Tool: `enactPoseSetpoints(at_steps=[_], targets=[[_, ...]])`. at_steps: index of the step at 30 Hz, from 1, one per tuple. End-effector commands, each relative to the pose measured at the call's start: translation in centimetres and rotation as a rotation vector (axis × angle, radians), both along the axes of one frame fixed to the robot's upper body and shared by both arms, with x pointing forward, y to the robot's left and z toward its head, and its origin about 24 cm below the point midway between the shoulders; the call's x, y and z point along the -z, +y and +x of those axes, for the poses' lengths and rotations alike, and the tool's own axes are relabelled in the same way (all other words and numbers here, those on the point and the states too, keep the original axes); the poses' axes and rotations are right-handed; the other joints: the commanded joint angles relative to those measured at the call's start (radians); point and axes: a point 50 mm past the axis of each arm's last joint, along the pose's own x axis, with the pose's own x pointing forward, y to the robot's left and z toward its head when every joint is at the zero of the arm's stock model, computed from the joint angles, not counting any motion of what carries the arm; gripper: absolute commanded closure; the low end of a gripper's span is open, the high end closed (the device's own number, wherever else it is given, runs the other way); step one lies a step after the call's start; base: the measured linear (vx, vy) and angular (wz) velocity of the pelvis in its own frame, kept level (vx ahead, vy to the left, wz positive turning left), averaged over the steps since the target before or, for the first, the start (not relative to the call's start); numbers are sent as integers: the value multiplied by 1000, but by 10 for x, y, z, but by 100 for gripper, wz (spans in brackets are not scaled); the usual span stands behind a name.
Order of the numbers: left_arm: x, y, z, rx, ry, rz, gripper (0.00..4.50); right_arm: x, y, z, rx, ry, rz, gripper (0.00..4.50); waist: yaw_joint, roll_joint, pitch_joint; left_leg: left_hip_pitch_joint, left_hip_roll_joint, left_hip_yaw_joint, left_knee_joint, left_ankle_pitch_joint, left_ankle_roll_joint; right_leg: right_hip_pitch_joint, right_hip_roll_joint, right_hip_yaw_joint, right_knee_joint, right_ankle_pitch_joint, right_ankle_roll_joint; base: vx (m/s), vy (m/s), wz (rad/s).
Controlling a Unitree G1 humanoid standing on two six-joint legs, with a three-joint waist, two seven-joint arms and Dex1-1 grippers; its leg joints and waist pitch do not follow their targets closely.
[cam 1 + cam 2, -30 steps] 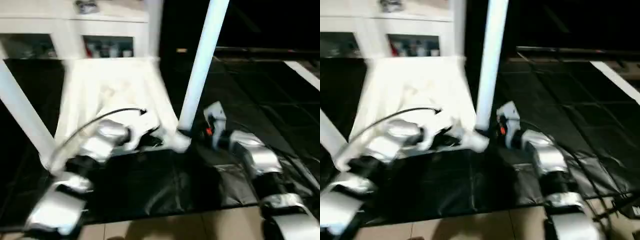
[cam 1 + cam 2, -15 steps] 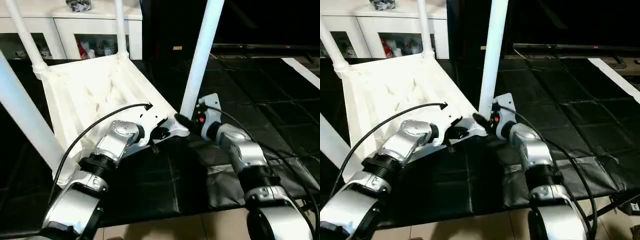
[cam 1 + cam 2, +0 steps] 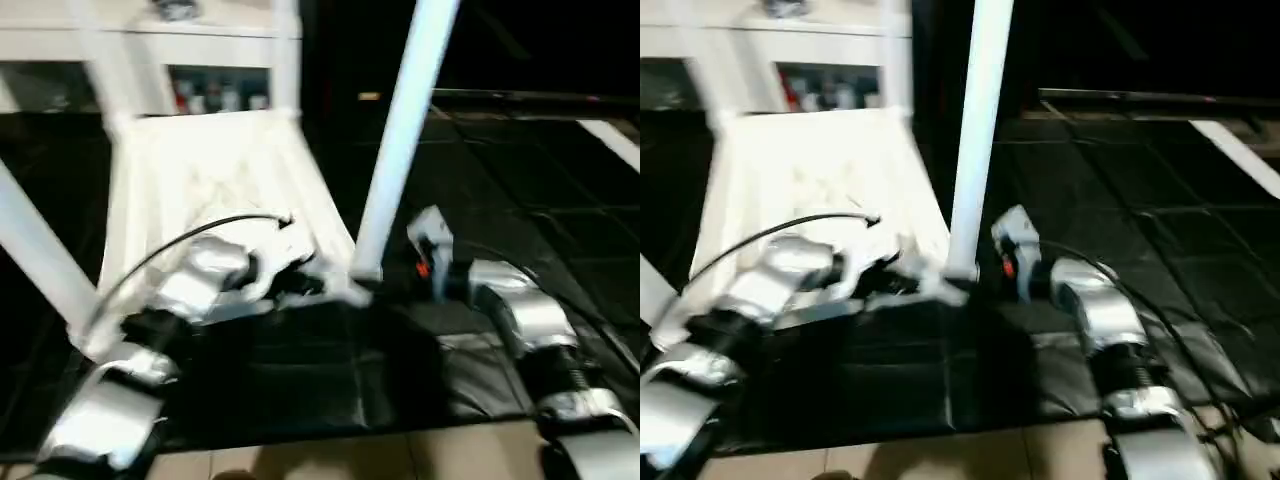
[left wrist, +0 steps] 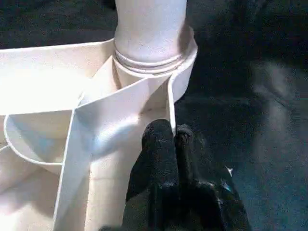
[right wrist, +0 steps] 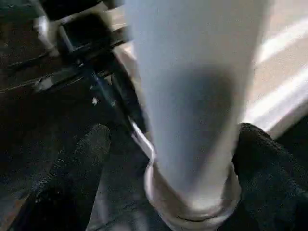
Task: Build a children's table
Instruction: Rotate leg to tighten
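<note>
The white children's table lies upside down and tilted on the floor, its ribbed top (image 3: 210,170) facing me and its legs pointing up. The near right leg (image 3: 400,130) rises from the corner lobe (image 4: 154,72). My left gripper (image 3: 310,285) is shut on a thin rib of the top beside that lobe, fingertips (image 4: 161,137) pinched together. My right gripper (image 3: 385,282) stands open around the base of the same leg (image 5: 192,86), one finger (image 5: 82,159) apart from it on one side, the other (image 5: 269,159) close against the far side.
A white cabinet (image 3: 200,40) with glass doors stands behind the table. Three more legs stick up: one at the near left (image 3: 40,250) and two at the back (image 3: 285,50). A black mat (image 3: 330,380) covers the floor, with pale tiles (image 3: 400,460) along the front.
The head views have swung and blurred, so the camera moved. Both grippers stay at the same corner of the table, and the table has turned, its far end swinging to the right.
</note>
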Motion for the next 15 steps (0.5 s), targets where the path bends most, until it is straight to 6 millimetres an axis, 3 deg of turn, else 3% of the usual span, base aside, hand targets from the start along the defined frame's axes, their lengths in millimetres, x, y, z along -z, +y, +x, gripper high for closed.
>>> enactPoseSetpoints(at_steps=[1, 5, 8, 15], targets=[[-10, -16, -4, 135, -45, -19, 450, -10, -3, 1, -39, -38, 10, 38, -1, 8, -70, 13, 41, -9, -57, -146, 54, 54, -80, 61, -64, -159, -201, 0, 0, 0], [-11, -13, -7, 209, -43, 1, 450, -12, -8, -4, -132, -35, -7, 38, 13, 7, -69, 10, 41, -10, -57, -168, 39, 57, -83, 60, -66, -191, -192, 0, 0, 0], [-11, -11, -12, 282, -15, 12, 450, -11, -10, -6, -188, -34, -35, 38, 15, 5, -69, 8, 40, -10, -58, -173, 33, 58, -85, 61, -67, -205, -184, 0, 0, 0], [-8, -10, -15, 335, -12, 51, 450, -13, -11, -8, -270, -1, -30, 105, 19, 1, -69, 7, 41, -11, -56, -163, 36, 56, -85, 61, -66, -220, -178, 0, 0, 0]])
